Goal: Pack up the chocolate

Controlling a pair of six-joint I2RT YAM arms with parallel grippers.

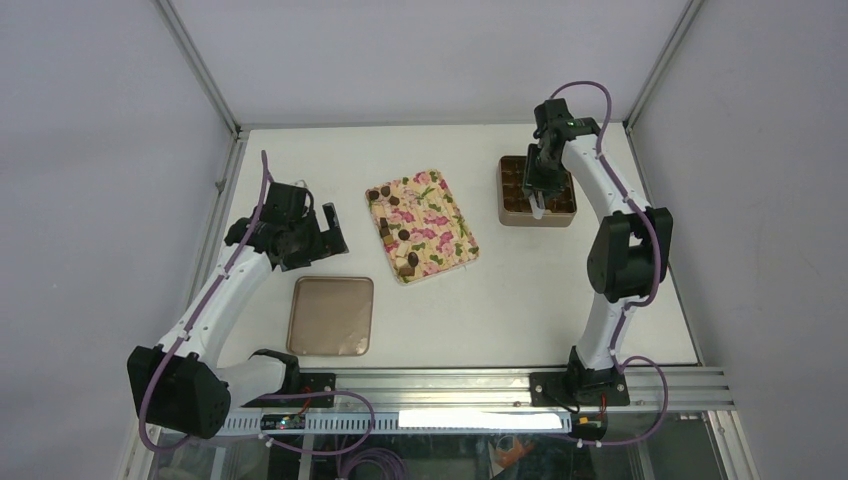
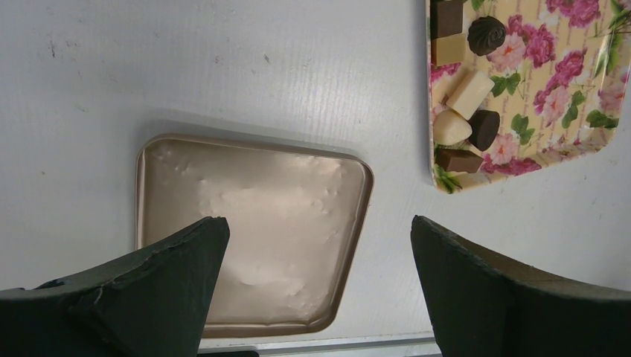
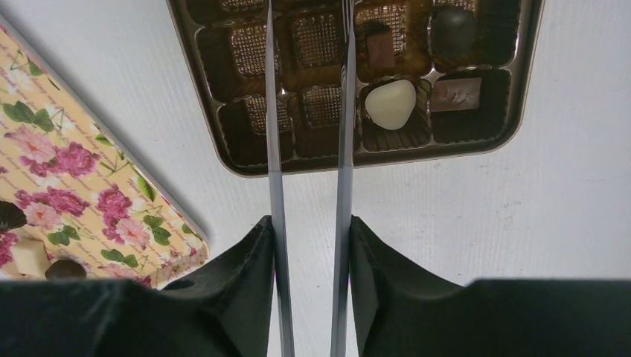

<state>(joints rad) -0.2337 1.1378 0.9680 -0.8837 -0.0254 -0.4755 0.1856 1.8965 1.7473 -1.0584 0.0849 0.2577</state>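
Your left end effector (image 2: 316, 223) gaped over lid (image 2: 253, 193) | right end effector (image 1: 539, 205) hung above box (image 3: 446, 152), gripping tongs | chocolate (image 2: 485, 33) lay on tray (image 2: 565, 97)

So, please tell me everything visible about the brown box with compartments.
The box is square, golden-brown, round-cornered, with a grid of cups. It lies flat, lidless, on the white table, far right, apart from the floral tray. Four chocolates sit in cups on one side; other cups in view look empty. Thin arms of tongs held in the right gripper reach over it; contact unclear.
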